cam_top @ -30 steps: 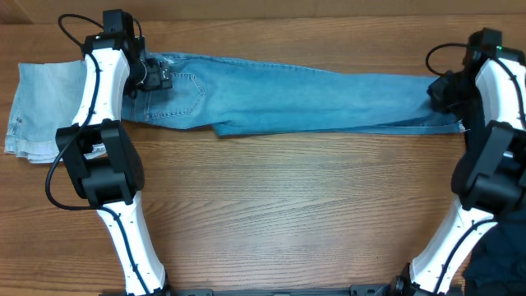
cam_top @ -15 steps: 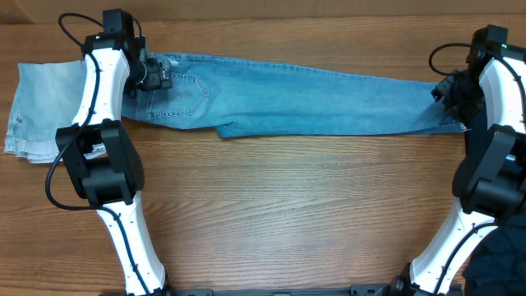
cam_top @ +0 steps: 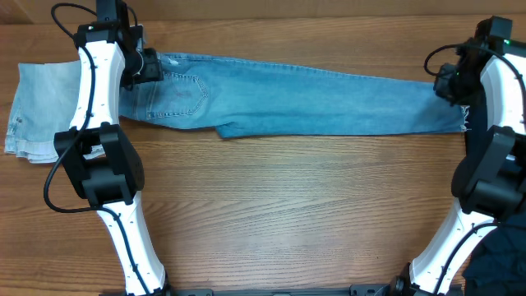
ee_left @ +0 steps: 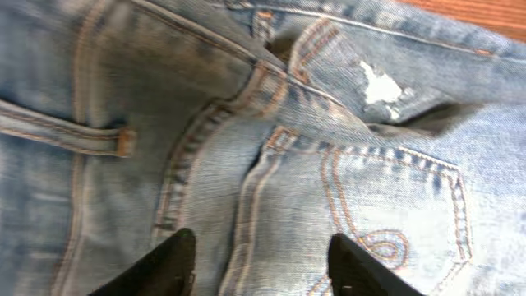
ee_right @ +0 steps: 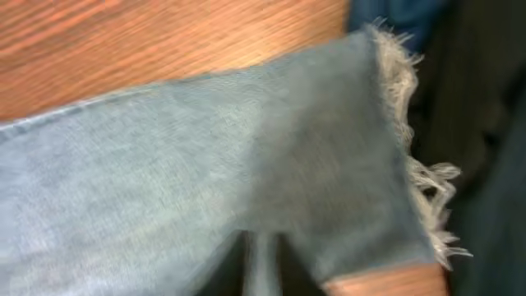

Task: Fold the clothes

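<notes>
Wood counter, jeans laid long; left pincer apart, right pincer can't tell. Risk: skewed fold from slipping hem.

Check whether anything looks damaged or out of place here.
Two wear marks show on the light-blue jeans: a white torn patch above the back pocket, and a frayed, stringy leg hem at the right end. Both look like ordinary garment wear. Nothing is spilled.
</notes>
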You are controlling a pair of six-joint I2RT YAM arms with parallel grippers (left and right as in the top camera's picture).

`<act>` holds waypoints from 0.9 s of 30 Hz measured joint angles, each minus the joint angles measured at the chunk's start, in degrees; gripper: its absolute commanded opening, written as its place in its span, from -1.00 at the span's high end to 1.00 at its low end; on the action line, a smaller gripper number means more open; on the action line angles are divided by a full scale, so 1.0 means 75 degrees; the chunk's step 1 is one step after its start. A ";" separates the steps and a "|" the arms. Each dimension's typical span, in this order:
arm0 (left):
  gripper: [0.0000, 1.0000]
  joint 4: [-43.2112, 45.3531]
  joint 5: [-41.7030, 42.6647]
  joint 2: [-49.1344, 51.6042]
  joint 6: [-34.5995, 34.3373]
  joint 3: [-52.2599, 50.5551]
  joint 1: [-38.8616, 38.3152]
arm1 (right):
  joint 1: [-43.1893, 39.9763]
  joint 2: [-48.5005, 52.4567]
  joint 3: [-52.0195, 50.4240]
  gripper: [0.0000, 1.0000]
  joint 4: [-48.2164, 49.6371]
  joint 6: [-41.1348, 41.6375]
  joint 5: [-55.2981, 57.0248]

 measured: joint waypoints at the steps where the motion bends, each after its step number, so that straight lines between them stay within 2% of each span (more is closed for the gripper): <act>1: 0.06 0.0017 0.0096 0.0000 -0.0020 -0.0067 -0.0015 | 0.0026 -0.0015 -0.0227 0.92 0.0309 -0.0061 -0.0079; 6: 0.11 0.0533 0.0233 0.0000 -0.0006 -0.0924 -0.0152 | 0.0099 -0.0015 -0.1851 0.92 0.1626 -0.0988 -0.0871; 9: 0.16 0.0924 0.0055 0.0000 -0.0006 -0.1460 -0.0149 | 0.0152 -0.0015 -0.2340 0.92 0.2136 -0.1116 -0.0915; 13: 0.17 0.1489 -0.0635 0.0000 0.0224 -0.1982 -0.0172 | 0.0184 -0.0023 -0.2416 0.92 0.2296 -0.1145 -0.0667; 18: 0.06 0.1719 -0.0947 -0.0029 0.0629 -0.2098 -0.0195 | 0.0192 -0.0023 -0.2416 0.92 0.2530 -0.1224 0.0108; 21: 0.03 0.1166 -0.0947 -0.0029 0.0653 -0.1851 -0.0195 | 0.0192 -0.0023 -0.2390 0.92 0.2605 -0.1239 0.0379; 24: 0.00 0.0423 -0.1096 -0.0073 0.0624 -0.0752 -0.0207 | 0.0224 0.0093 -0.2008 0.92 0.2241 -0.1253 0.0804; 27: 0.00 -0.0195 -0.1212 -0.0664 0.0058 0.0189 -0.0291 | 0.0653 0.0213 -0.1055 0.85 0.1448 -0.1259 0.0670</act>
